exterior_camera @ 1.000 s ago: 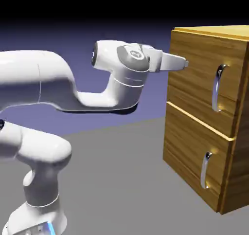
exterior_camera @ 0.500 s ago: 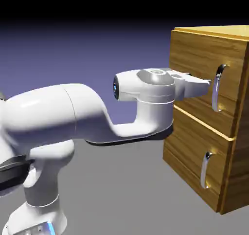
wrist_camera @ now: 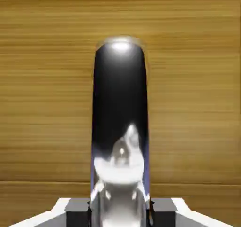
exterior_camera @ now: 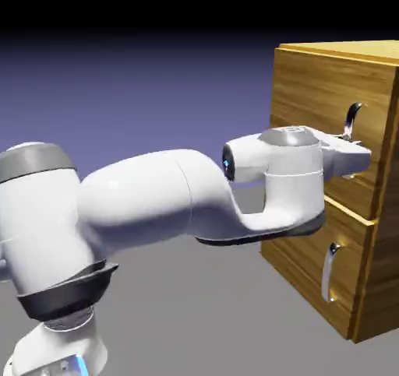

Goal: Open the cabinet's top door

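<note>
The golden-brown wood-grain cabinet (exterior_camera: 374, 234) stands at the exterior view's right. Its top door (exterior_camera: 308, 102) looks flush with the cabinet front and carries a vertical curved silver handle (exterior_camera: 354, 116). My gripper (exterior_camera: 360, 158) reaches across the door to the lower part of that handle and is shut on it. In the hand view the handle (wrist_camera: 120, 108) rises large and dark up the middle. It sits between my two grey fingertips (wrist_camera: 77, 206) at the bottom edge, with the door's wood (wrist_camera: 42, 90) behind it. My hand hides the handle's middle in the exterior view.
Below the top door is the lower panel (exterior_camera: 300, 246) with its shorter silver handle (exterior_camera: 330, 272). My white arm (exterior_camera: 156, 203) stretches from the lower left across the grey table (exterior_camera: 203, 320) to the cabinet.
The arm has swung right and down from beside the cabinet's upper left corner to the top door's handle. The jaws, open before, have closed on the handle.
</note>
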